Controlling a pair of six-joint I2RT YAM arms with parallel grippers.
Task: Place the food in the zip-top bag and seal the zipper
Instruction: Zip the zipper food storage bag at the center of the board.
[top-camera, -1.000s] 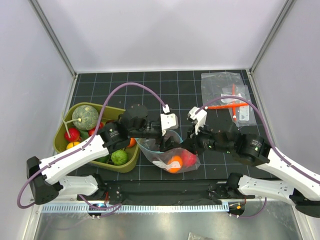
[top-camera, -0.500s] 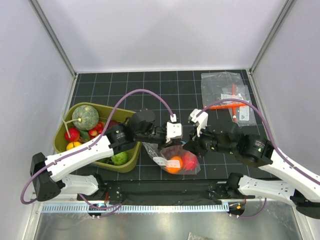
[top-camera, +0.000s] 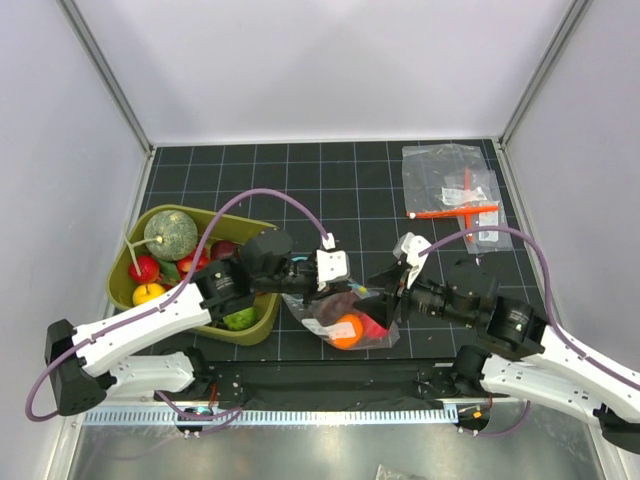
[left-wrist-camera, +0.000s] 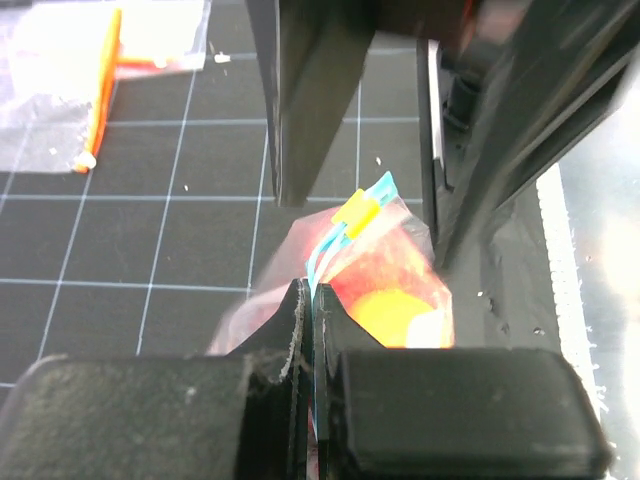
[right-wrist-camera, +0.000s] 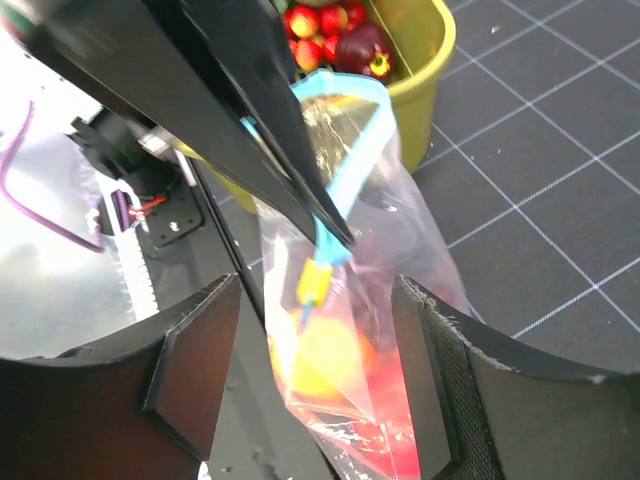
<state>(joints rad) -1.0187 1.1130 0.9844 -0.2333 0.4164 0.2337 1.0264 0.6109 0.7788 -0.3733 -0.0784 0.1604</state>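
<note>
The zip-top bag (top-camera: 345, 318) hangs at the front centre of the mat, with an orange fruit (top-camera: 348, 329) and a red fruit (top-camera: 376, 322) inside. My left gripper (top-camera: 328, 290) is shut on the teal zipper (left-wrist-camera: 345, 235) at the bag's mouth, just behind a yellow slider (left-wrist-camera: 357, 212). My right gripper (right-wrist-camera: 318, 285) is open, one finger on each side of the bag (right-wrist-camera: 400, 250) without pinching it. The slider (right-wrist-camera: 315, 282) sits between its fingers, and the zipper (right-wrist-camera: 350, 150) loops up past the left gripper's fingers (right-wrist-camera: 250, 120).
An olive tub (top-camera: 262, 322) at the left holds a grey-green melon (top-camera: 170, 233), a green ball (top-camera: 238, 318), a red fruit (top-camera: 143, 268) and other small fruits. Clear packets with an orange tool (top-camera: 455, 210) lie at the back right. Both arms crowd the front centre.
My left gripper, open a second ago, closed on the zipper. My right gripper, shut on the bag before, has opened. The bag has shifted slightly.
</note>
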